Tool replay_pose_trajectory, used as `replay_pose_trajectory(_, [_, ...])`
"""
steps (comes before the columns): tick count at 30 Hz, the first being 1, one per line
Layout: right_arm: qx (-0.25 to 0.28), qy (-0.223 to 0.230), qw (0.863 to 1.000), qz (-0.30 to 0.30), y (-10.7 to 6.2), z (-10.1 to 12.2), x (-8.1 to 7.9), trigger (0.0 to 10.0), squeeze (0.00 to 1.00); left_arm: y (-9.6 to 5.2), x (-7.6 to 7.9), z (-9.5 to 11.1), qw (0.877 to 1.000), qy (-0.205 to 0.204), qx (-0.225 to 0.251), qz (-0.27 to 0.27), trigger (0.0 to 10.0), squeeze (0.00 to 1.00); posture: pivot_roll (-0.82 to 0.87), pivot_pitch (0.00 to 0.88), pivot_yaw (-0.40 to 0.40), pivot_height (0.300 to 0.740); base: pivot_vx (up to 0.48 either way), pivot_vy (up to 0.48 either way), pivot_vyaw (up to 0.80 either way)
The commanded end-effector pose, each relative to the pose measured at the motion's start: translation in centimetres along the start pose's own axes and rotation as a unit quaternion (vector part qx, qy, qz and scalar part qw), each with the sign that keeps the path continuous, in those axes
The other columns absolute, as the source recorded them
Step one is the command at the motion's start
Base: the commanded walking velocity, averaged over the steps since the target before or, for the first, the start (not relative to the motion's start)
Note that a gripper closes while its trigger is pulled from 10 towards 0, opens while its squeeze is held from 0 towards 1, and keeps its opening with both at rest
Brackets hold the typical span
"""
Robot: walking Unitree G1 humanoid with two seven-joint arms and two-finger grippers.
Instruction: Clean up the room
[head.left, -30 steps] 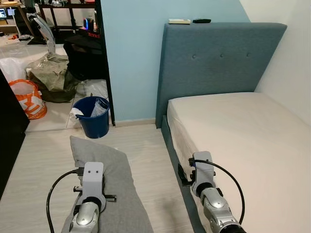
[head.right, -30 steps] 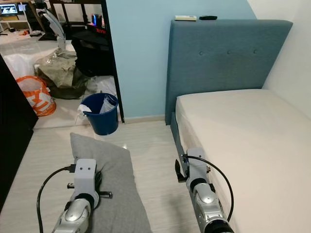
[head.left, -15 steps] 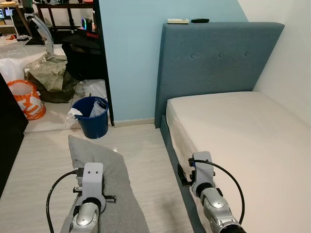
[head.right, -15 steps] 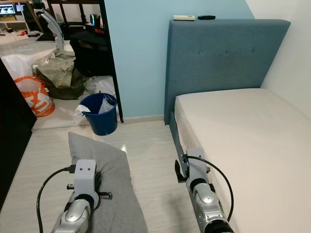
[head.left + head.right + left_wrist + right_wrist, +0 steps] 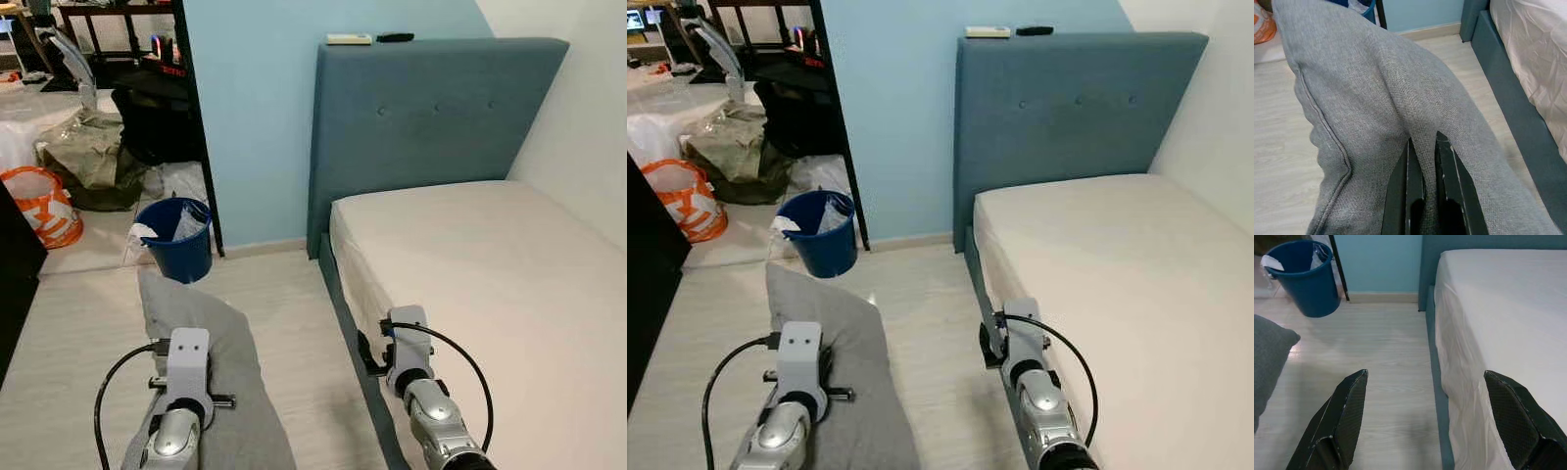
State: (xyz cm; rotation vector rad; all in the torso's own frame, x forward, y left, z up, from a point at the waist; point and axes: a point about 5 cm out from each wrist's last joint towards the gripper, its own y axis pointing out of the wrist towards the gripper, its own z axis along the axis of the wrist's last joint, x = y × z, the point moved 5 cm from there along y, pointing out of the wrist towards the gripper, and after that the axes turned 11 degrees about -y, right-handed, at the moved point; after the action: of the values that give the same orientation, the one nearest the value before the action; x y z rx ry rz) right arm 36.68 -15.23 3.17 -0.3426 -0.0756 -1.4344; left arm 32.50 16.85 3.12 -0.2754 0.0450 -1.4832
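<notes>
A grey pillow (image 5: 211, 343) hangs in front of me on the left, above the pale wood floor. My left gripper (image 5: 1424, 144) is shut on a fold of the grey pillow (image 5: 1366, 98). To the right stands the bed (image 5: 490, 264) with a cream sheet and a blue padded headboard (image 5: 431, 108). My right gripper (image 5: 1425, 401) is open, held over the bed's near edge (image 5: 1459, 357), with nothing between its fingers (image 5: 1344, 416).
A blue bin (image 5: 176, 237) with rubbish stands by the doorway at the left. Beyond it lie an orange bag (image 5: 39, 204), a green-grey sack (image 5: 83, 157) and dark furniture. Two remotes (image 5: 348, 39) rest on the headboard. A black cabinet edge (image 5: 12, 284) is at far left.
The whole view has shifted slightly left and closer to the bed, so the camera moved. The pillow stays held in my left gripper; the right gripper stays open.
</notes>
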Motion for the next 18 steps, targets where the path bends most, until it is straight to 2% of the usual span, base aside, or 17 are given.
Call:
replay_pose_trajectory(1, [-0.014, 0.006, 1.0, -0.001, -0.35, -0.85, 0.02, 10.0, 0.0, 0.13, 0.39, 1.22, 1.0, -0.003, 0.027, -0.008, 10.0, 0.0, 0.03, 0.081, -0.038, 0.74, 0.364, 0.0, 0.0])
replay_pose_trajectory(18, [-0.014, 0.006, 1.0, 0.0, -0.37, -0.88, -0.09, 10.0, 0.0, 0.03, 0.15, 1.24, 1.0, -0.002, 0.027, -0.007, 10.0, 0.0, 0.04, 0.085, -0.037, 0.74, 0.36, 0.0, 0.0])
